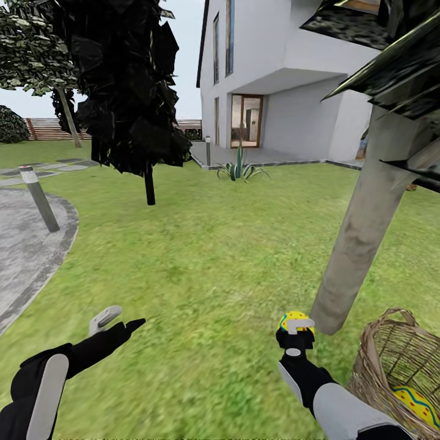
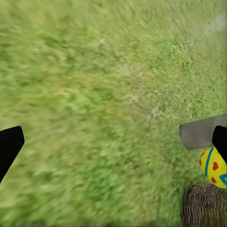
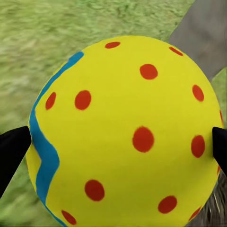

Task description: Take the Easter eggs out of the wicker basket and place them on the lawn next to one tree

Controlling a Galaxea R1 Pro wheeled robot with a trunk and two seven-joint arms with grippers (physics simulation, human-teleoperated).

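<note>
Right end effector [image 1: 295,330] clamped on Easter egg [image 1: 294,319], just beside tree trunk [image 1: 360,235]. Next: lower to lawn [image 1: 208,256], let go. Left end effector [image 1: 116,321] spread, empty. One more egg [image 1: 417,404] in wicker basket [image 1: 385,354], near trunk.

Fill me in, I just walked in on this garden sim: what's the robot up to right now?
The right gripper is shut on an Easter egg, holding it above the lawn close to the foot of the pale tree trunk. The wicker basket stands beside that trunk, with at least one more egg inside it. The left gripper is open and holds nothing, out over the grass. No egg lies on the grass by the tree in these views.
</note>
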